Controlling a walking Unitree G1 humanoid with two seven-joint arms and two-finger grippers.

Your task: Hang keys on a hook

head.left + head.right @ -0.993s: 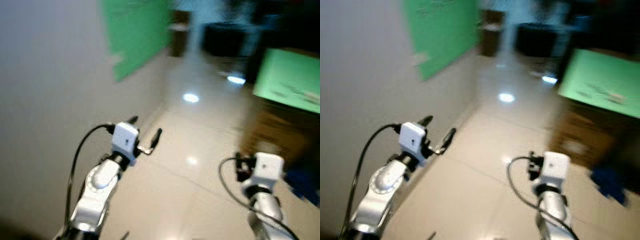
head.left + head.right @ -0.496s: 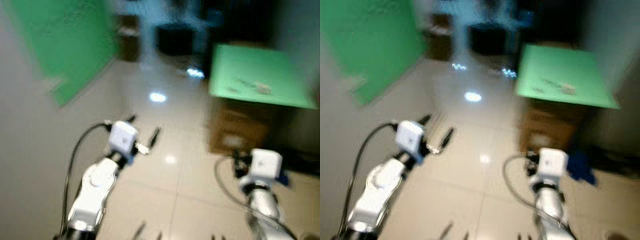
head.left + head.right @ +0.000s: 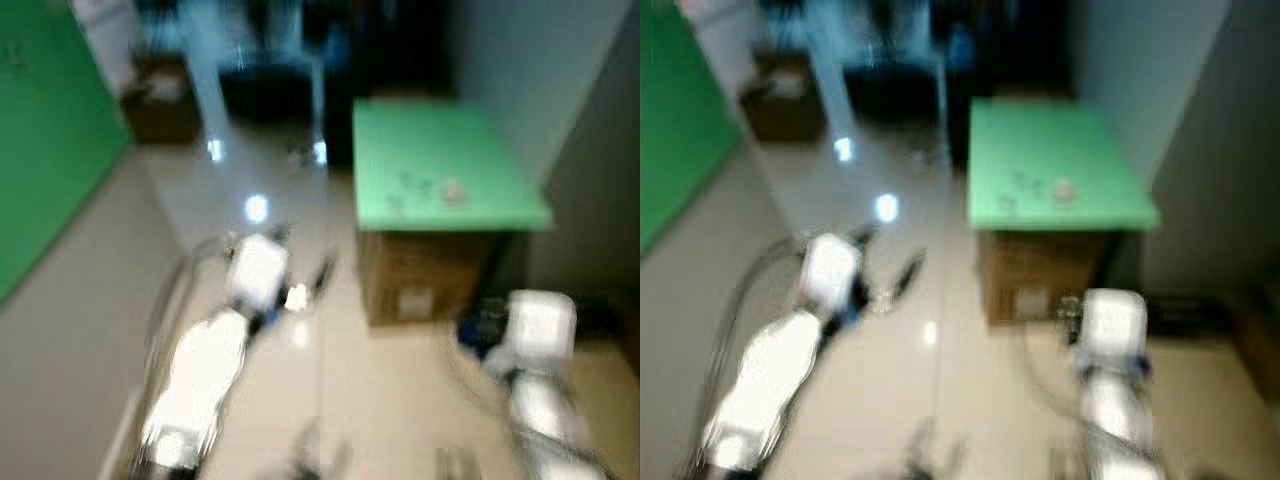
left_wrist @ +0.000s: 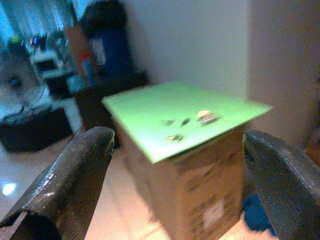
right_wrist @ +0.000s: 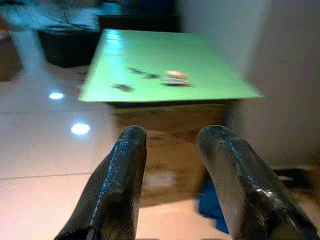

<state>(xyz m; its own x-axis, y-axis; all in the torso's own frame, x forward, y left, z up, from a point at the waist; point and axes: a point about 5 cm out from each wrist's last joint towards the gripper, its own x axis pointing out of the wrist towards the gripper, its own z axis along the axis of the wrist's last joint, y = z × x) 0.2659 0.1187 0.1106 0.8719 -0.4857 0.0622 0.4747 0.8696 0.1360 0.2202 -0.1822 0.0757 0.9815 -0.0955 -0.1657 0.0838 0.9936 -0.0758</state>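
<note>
Left gripper point(image 3: 305, 285), head views: blurred, fingers apart, over glossy pale tile floor point(image 3: 330, 400). Right gripper point(image 5: 172, 145): fingers parted, empty. Left wrist view: small dark and pale items, possibly the keys point(image 4: 206, 117), lie on a flat matte green board point(image 4: 150, 130) atop a cardboard box point(image 4: 200, 200).

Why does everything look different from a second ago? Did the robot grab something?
The robot's head camera swung to the right, so the green wall slid off to the left and the green board on the cardboard box came to the middle. The things themselves didn't move. Nothing was grabbed: the left hand is still wide open and empty, and the right hand still holds nothing. Both arms stayed raised in front.
</note>
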